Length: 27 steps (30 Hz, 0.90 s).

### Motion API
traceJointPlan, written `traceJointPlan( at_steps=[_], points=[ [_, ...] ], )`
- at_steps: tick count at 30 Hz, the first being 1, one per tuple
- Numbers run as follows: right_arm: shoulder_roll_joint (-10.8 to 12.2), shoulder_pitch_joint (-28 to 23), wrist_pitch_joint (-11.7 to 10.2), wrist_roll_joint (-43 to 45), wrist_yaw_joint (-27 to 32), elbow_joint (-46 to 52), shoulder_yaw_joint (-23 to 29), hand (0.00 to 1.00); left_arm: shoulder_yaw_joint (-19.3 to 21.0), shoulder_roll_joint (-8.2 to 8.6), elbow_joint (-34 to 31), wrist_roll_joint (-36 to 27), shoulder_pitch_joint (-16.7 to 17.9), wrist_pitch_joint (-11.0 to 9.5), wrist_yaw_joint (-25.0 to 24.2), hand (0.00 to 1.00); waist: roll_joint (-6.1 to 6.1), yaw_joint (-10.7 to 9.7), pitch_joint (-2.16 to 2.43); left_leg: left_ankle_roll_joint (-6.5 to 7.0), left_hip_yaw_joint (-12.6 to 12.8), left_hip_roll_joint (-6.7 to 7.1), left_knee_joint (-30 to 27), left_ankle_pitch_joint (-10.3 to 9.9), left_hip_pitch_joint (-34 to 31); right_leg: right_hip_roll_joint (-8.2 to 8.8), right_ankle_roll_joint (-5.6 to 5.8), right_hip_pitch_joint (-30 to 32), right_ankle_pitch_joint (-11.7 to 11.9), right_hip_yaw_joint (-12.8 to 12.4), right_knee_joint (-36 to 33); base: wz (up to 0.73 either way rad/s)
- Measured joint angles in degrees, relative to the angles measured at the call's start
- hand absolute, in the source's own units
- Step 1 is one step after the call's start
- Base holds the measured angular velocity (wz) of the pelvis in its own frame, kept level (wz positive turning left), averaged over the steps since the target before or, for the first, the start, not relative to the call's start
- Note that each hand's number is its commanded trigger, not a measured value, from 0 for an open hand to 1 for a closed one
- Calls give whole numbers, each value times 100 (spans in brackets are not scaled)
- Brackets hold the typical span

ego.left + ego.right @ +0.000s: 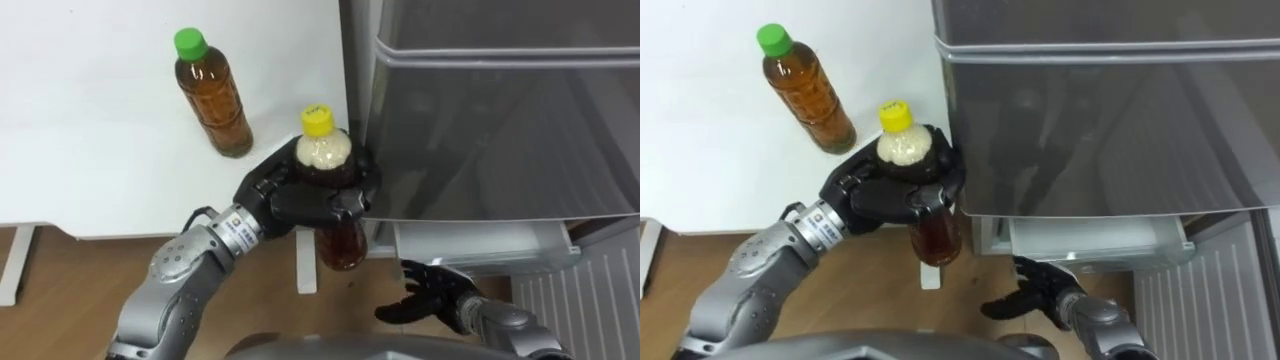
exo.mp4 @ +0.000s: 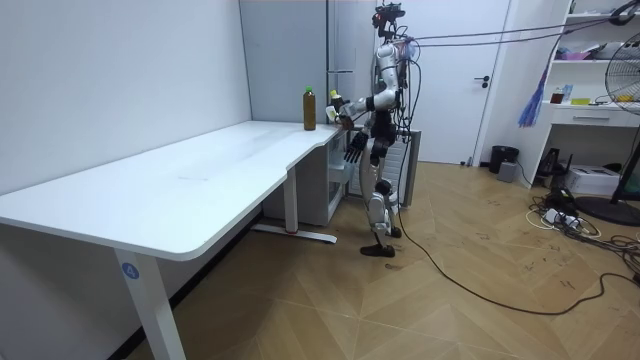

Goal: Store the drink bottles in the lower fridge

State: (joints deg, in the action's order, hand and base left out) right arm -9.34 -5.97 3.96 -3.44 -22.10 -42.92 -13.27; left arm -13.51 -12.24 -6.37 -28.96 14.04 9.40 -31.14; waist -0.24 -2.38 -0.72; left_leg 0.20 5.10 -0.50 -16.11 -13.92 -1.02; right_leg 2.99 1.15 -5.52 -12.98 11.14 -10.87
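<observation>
White desktop [image 1: 100, 150] up top, tall grey metal fridge [image 1: 500, 120] crowding the 3 o'clock side, and the robot stood at the table's far end between the 2. The left hand [image 1: 320, 200] was clamped round the shoulder of the yellow-capped plastic bottle of amber tea [image 1: 325, 150], carrying it upright past the table edge, over the wooden floor, just beside the grey door. At 10 o'clock from it, the green-capped plastic bottle of amber tea [image 1: 212, 100] stood alone on the table. Down at 5 o'clock the right hand [image 1: 425, 290] hung with fingers spread and relaxed, holding nothing, near the pale lower compartment front [image 1: 480, 240].

Danger here, I reckoned: the hold sat high on the bottle, so a bump against the door edge could twist it loose and drop it. That lower compartment was open; a shut front would block the bottle.
</observation>
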Motion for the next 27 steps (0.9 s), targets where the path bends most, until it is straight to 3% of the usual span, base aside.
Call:
traceJointPlan(
  at_steps=[4, 8, 12, 18, 27],
  points=[
    [-4, 37, -3, -3, -515, 423, -125, 0, 2, -175, 0, -2, -3, 0, 0, 100, -69, -14, -26, 0, -2, 6, -29, 0, -44, 6, 0, 32, 0, 3, 0, 0],
    [-62, 31, 121, 4, -925, 776, -130, 0, -17, -186, 4, 44, -2, 0, -8, 100, -87, 79, -38, 0, -7, 4, -30, 0, -40, 7, 0, 59, 0, -3, -5, 0],
    [-173, 34, 114, -4, -1353, 1297, -124, 0, -9, -194, 47, 60, -3, 0, -13, 100, -130, 114, -54, 0, -44, 3, -26, 0, -35, -1, 0, 40, 0, -6, -4, 0],
    [-200, 30, 159, -3, -1892, 1445, -127, 0, 1, -191, 47, 61, -2, -1, -7, 100, -216, 152, -45, 1, -42, 7, -29, 0, -43, 2, 0, 42, 0, -21, -21, 0],
    [-217, -214, 247, -111, -2505, 2080, -184, 0, 2, -200, 102, 261, -3, -6, 80, 100, -198, 143, -48, 2, -45, -7, -134, -1, -84, 7, 0, 58, 0, 2, -90, 0]
  ],
)
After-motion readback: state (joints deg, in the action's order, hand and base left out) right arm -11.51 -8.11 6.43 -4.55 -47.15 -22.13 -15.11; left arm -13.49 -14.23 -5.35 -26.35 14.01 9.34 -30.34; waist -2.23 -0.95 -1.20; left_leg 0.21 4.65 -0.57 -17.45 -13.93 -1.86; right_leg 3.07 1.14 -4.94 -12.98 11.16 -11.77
